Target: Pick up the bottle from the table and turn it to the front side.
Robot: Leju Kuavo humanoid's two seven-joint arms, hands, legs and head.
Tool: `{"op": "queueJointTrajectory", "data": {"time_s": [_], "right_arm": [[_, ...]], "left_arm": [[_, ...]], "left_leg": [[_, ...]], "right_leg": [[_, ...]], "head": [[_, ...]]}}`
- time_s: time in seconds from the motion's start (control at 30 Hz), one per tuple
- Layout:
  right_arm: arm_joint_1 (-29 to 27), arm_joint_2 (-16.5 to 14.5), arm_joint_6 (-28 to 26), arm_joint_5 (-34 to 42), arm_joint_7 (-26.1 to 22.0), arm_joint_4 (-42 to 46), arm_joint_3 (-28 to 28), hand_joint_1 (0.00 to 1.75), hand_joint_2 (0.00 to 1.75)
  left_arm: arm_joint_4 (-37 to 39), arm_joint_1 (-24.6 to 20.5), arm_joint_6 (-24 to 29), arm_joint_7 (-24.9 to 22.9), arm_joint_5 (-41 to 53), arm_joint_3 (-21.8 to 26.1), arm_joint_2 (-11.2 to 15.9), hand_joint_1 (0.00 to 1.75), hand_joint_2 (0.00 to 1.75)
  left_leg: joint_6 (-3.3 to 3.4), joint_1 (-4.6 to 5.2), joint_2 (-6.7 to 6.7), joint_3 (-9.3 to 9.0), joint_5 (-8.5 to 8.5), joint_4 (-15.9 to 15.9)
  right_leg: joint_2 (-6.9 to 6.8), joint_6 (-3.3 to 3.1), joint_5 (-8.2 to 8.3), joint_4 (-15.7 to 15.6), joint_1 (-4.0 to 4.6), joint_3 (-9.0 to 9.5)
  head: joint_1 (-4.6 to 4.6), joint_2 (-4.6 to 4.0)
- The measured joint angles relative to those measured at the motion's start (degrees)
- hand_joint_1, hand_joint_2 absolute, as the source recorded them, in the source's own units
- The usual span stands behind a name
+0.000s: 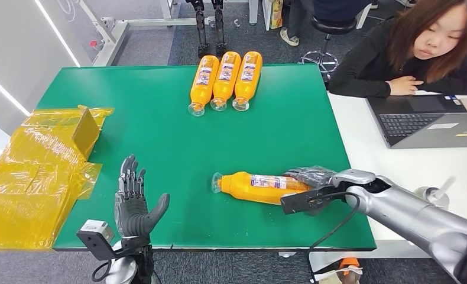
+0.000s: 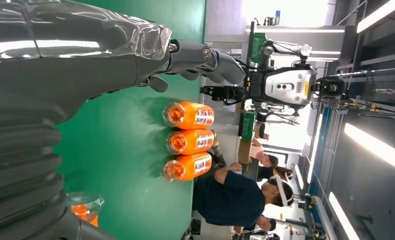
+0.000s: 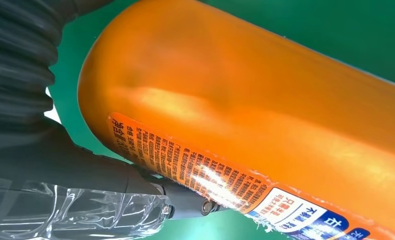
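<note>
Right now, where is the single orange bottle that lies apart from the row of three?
In the head view the single orange bottle lies on its side near the green table's front right edge, with the right hand at its base end.

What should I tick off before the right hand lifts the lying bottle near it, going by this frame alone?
1. Right hand at the bottle: ok, it lies against the bottle's base end, a finger at the label in the right wrist view.
2. Firm grip: cannot tell, the far-side fingers are hidden.
3. Bottle resting flat on the green table: ok, lying on its side, cap toward the robot's left.
4. Front side up: cannot tell; small print shows on the label.
5. Left hand out of the way: ok, open and apart from the bottle.
6. Three bottles at the far edge: ok, well apart from the lift.
</note>
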State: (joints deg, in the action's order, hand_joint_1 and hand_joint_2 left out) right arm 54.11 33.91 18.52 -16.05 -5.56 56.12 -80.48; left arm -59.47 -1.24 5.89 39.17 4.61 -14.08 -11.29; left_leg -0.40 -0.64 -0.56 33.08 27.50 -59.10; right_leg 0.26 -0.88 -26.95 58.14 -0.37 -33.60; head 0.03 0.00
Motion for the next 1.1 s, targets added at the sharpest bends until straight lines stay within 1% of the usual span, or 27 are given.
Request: {"op": "queueJointTrajectory", "data": {"time_s": [0.07,0.1,0.17,0.3,0.47,0.67,0.9,0.97,1.1], "right_arm": [[-0.7,-0.5,-1.1,-1.1,-0.9,-0.6,0.8,0.01,1.75],[-1.2,-0.9,-2.0,-2.0,-1.5,-1.1,1.3,0.05,1.75],[-2.3,-1.8,-4.3,-3.7,-2.4,-1.9,2.5,0.08,1.75],[-4.5,-3.0,-7.3,-5.4,-3.2,-2.7,5.0,0.02,1.75],[-6.0,-3.2,-8.3,-5.7,-3.3,-2.8,7.2,0.00,1.75],[-7.1,-3.2,-8.4,-5.9,-3.5,-2.4,8.8,0.00,1.75],[-8.3,-3.5,-8.3,-7.6,-2.2,-1.6,10.5,0.00,1.75],[-8.3,-3.7,-7.1,-7.6,-1.7,-1.2,10.8,0.00,1.75],[-7.6,-3.7,-2.4,-5.7,-0.6,1.1,11.3,0.00,1.75]], "left_arm": [[0.0,0.1,0.3,-0.1,0.0,0.0,0.0,0.00,1.75],[-0.1,0.2,0.6,-0.1,0.0,0.0,0.0,0.00,1.75],[-0.5,0.4,1.0,-0.2,-0.1,0.0,0.0,0.00,1.75],[-1.1,1.1,1.5,-0.2,-0.3,0.0,0.0,0.00,1.75],[-1.5,1.6,1.7,-0.2,-0.3,0.0,0.0,0.00,1.75],[-1.7,1.9,1.8,-0.2,-0.4,0.0,0.0,0.00,1.75],[-1.7,1.8,1.9,-0.2,-0.4,-0.1,0.0,0.00,1.75],[-1.7,1.8,1.9,-0.2,-0.5,-0.2,0.0,0.00,1.75],[-1.7,1.8,1.9,-0.3,-0.5,-0.3,0.0,0.00,1.75]], "left_leg": [[0.00,0.00,0.01,-0.01,0.00,0.0],[0.00,0.00,0.03,-0.02,0.00,0.0],[0.00,0.00,0.07,-0.05,0.00,0.0],[0.01,0.00,0.06,-0.08,-0.02,0.0],[0.00,0.00,0.05,-0.07,-0.02,0.0],[0.00,0.00,0.05,-0.07,-0.02,0.0],[0.00,0.00,0.09,-0.10,-0.02,0.0],[0.00,0.00,0.12,-0.11,-0.02,0.0],[0.01,0.00,0.12,-0.11,-0.04,0.0]], "right_leg": [[0.01,0.00,0.00,0.0,0.00,0.02],[0.02,0.00,0.00,0.0,0.00,0.04],[0.06,0.00,0.01,0.0,0.00,0.04],[0.04,0.00,0.01,0.0,0.00,0.05],[0.03,0.01,0.02,0.0,0.00,0.06],[0.03,0.02,0.02,0.0,0.00,0.06],[0.07,0.02,0.03,0.0,0.00,0.07],[0.09,0.02,0.04,0.0,0.00,0.08],[0.09,0.01,0.08,0.0,0.00,0.07]], "head": [[0.01,0.00],[0.01,0.00],[0.00,0.00],[0.01,0.00],[0.01,0.00],[0.01,0.00],[-0.01,0.00],[-0.01,0.00],[0.00,0.00]]}}
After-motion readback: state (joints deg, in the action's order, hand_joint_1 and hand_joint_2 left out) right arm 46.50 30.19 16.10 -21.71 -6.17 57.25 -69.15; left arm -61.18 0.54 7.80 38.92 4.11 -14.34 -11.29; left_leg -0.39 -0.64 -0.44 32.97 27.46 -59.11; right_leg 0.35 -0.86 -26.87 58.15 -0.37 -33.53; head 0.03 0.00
